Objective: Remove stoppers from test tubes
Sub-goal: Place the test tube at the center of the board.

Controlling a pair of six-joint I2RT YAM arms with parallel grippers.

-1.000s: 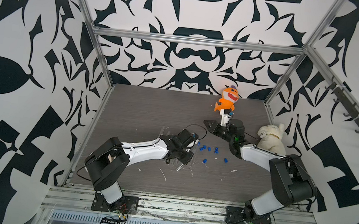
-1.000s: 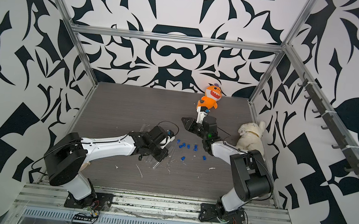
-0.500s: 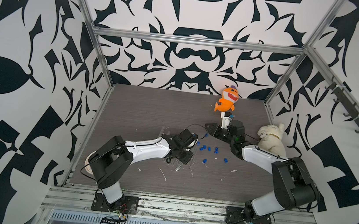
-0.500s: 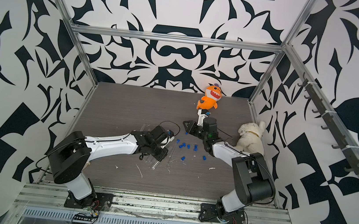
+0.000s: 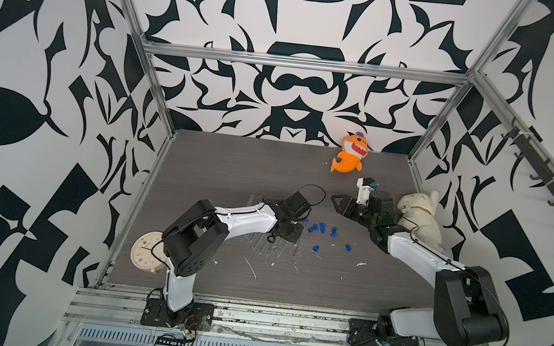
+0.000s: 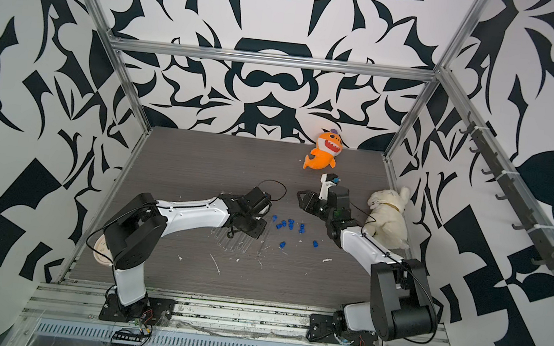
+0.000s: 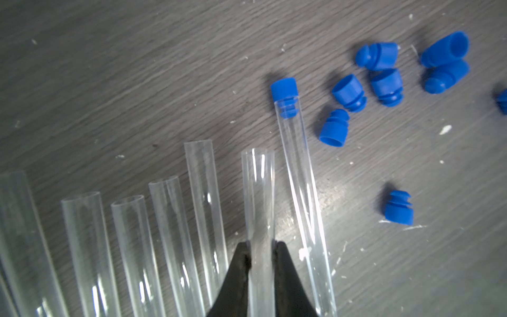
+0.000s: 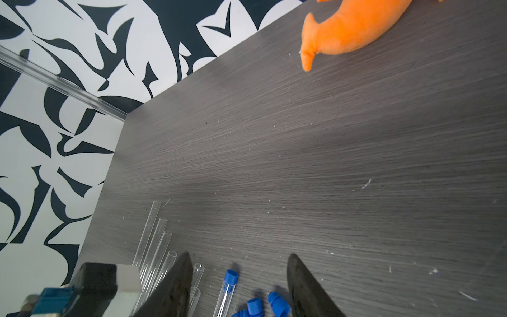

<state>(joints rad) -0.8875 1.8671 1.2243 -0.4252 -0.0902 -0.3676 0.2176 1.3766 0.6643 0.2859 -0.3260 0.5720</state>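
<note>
Grey wood-grain table lies under the left pincer, clenched on an uncapped test tube whose length runs straight out past its tips, mouth toward loose stoppers ahead, plain in the left wrist view, barely visible in both top views, while the right pincer gapes empty.

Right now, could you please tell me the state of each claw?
Left claw: shut on an unstoppered test tube.
Right claw: open, holding nothing.

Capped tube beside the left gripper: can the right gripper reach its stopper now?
Probably yes: the right gripper is open and aimed that way, the stopper faces it uncovered, and only loose stoppers lie nearby.
</note>
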